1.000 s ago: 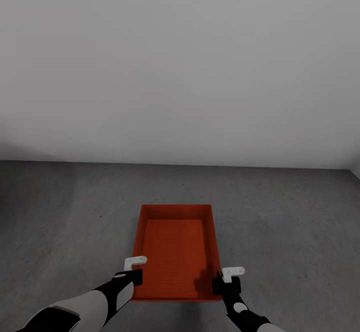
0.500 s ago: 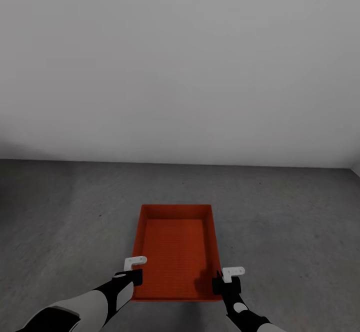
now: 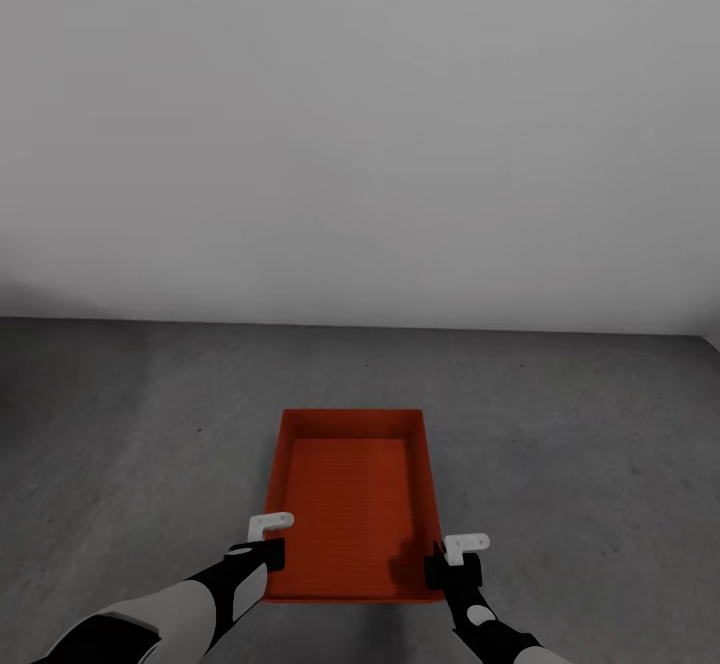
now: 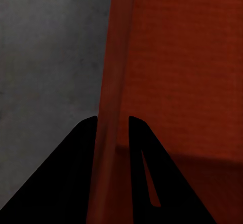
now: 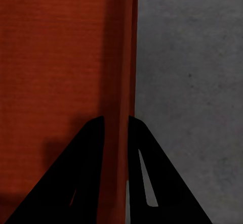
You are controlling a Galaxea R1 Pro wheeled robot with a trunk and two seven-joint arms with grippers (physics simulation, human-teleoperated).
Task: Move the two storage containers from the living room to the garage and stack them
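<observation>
Container (image 3: pixel 352 504) low over grey garage floor (image 3: pixel 560 444), near wall. Left hand (image 3: pixel 262 536) clamped on left rim, right hand (image 3: pixel 452 556) clamped on right rim. Risk: uneven release tilts bin; thin-rim grip may slip.

Dim, flat, even render; soft shadows, wrist views dark and slightly blurred.

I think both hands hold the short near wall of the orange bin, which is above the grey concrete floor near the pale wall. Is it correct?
Not quite. The hands do not hold the short near wall: the left hand straddles one long side wall of the orange bin and the right hand the opposite one, as both wrist views show. The rest stands: the bin is above the grey concrete floor near the pale wall.
</observation>
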